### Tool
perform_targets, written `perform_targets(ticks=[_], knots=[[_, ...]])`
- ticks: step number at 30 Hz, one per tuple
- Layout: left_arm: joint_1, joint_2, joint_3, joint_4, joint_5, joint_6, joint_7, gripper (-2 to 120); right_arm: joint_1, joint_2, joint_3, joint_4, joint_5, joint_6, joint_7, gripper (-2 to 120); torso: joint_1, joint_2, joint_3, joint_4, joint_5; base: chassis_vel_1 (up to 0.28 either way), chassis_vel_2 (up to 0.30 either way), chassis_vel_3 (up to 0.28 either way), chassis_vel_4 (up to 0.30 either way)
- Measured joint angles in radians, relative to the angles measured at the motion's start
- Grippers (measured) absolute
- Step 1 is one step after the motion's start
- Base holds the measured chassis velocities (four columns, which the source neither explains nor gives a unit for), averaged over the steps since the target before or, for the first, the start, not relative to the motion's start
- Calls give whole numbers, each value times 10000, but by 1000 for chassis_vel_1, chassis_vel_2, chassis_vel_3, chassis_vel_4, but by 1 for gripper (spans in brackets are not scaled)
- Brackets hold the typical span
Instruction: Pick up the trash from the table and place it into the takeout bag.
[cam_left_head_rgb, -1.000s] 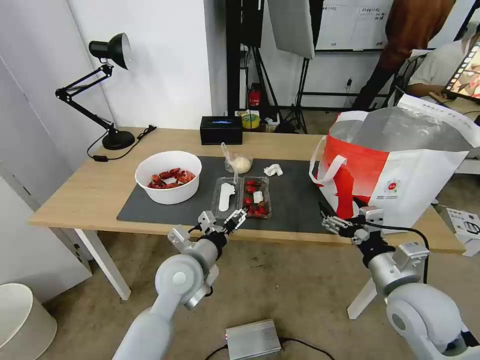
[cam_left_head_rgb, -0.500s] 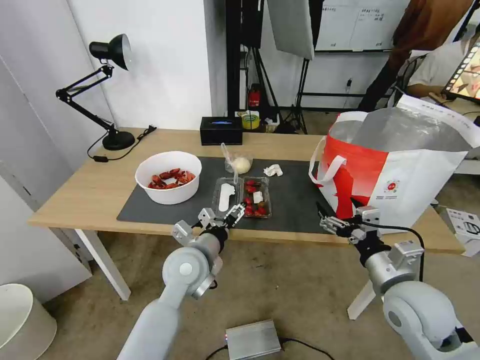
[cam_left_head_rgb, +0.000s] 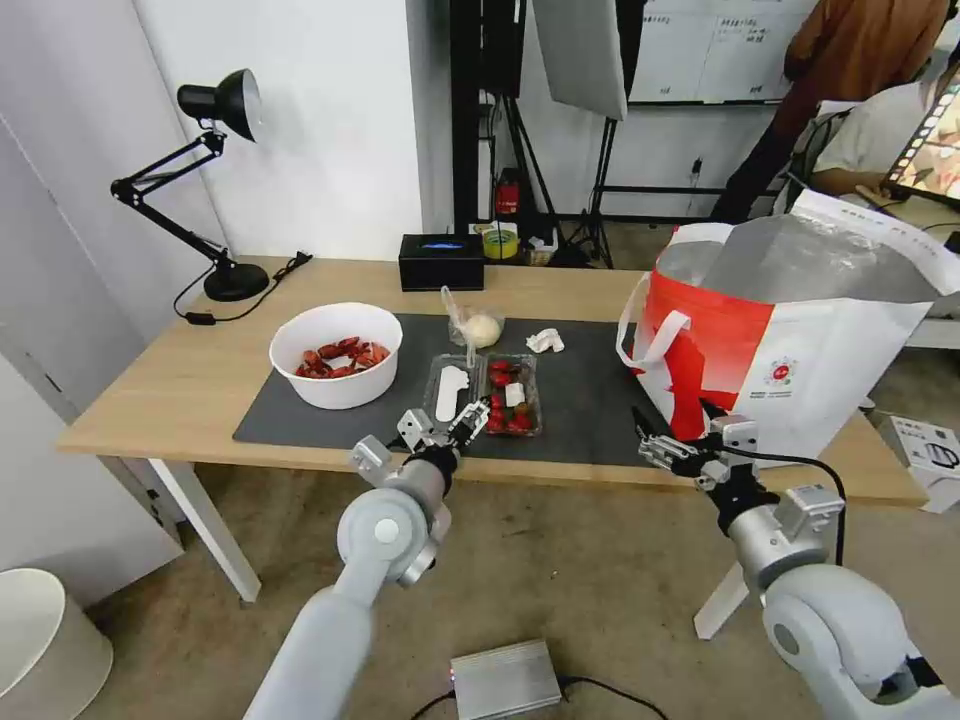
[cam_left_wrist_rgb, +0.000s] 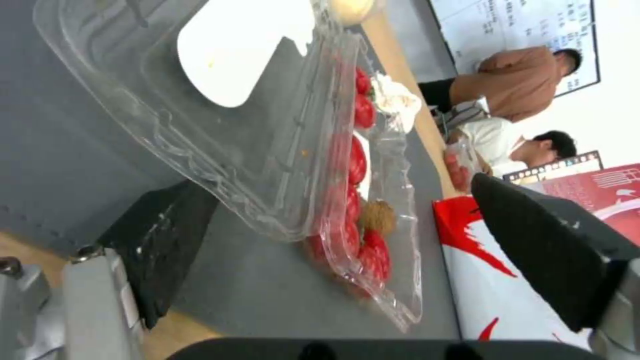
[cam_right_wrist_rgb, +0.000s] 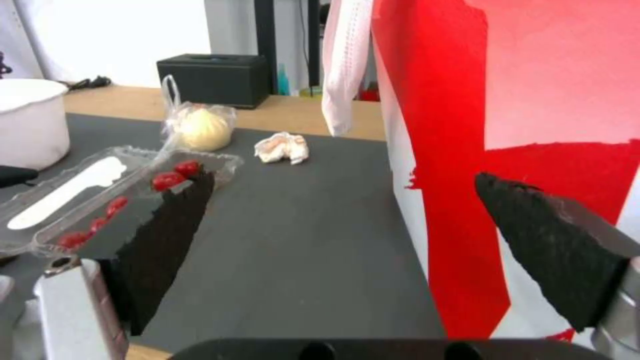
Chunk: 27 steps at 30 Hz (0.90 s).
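A clear hinged tray (cam_left_head_rgb: 487, 392) of small red fruits lies open on the dark mat (cam_left_head_rgb: 590, 395) of the table (cam_left_head_rgb: 180, 385). My left gripper (cam_left_head_rgb: 446, 428) is open at the tray's near edge; in the left wrist view the tray (cam_left_wrist_rgb: 267, 150) sits between and just beyond the gripper (cam_left_wrist_rgb: 333, 182) fingers. Farther back are the white bowl of red shells (cam_left_head_rgb: 336, 353), the bagged bun (cam_left_head_rgb: 478, 326) and the crumpled tissue (cam_left_head_rgb: 546, 341). The takeout bag (cam_left_head_rgb: 790, 340) stands open at the right. My right gripper (cam_left_head_rgb: 668, 450) hangs open by the bag's near left corner (cam_right_wrist_rgb: 520, 100).
A black tissue box (cam_left_head_rgb: 441, 260) sits at the table's back edge and a black desk lamp (cam_left_head_rgb: 215, 180) at the back left. A grey metal box (cam_left_head_rgb: 505, 678) lies on the floor below my arms. People are in the room behind the bag.
My left gripper has crept forward over the table's front edge toward the tray. The right gripper has shifted slightly left and stays open.
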Motion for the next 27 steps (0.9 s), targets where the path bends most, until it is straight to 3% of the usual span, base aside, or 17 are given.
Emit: perform_targets(ticks=[20, 27], knots=[[-72, 35, 245, 554, 1720, -1044, 1745, 100, 35, 110, -149, -181, 59, 130, -100, 99, 7, -6, 2, 2, -1, 0, 0, 0, 0], [-136, 51, 314, 752, 2400, -1299, 2435, 100, 741, 195, -811, -675, 876, 106, 80, 99, 4, -4, 1, 1, -1, 0, 0, 0, 0]])
